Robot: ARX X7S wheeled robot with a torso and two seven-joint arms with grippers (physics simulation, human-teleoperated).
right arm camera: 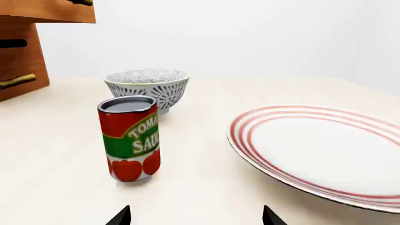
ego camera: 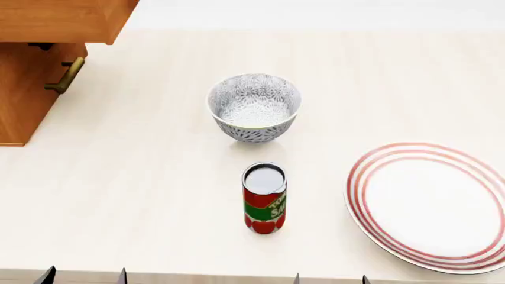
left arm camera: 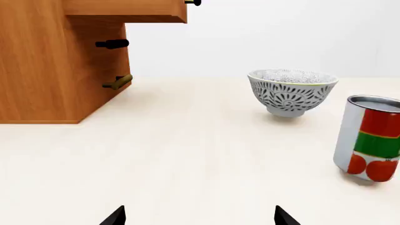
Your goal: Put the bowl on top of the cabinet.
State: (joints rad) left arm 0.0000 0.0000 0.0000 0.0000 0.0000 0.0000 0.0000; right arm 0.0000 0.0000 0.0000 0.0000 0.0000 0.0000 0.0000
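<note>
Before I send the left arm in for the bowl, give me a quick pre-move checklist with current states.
1. Bowl upright, nothing inside it: ok.
2. Left gripper open, nothing between its tips: ok.
3. Straight path from left gripper to bowl: ok; the can stands off to one side.
4. Right gripper clear of the bowl: ok, it is back at the near table edge.
5. Cabinet top free for the bowl: cannot tell, the top surface is out of frame.
6. Plate clear of the bowl: ok.

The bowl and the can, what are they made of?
The bowl looks like glazed ceramic: smooth, white, with a fine grey pattern inside and out. The can looks like metal: a dull silver lid above a printed red and green label. It's a render, so this is a guess.
</note>
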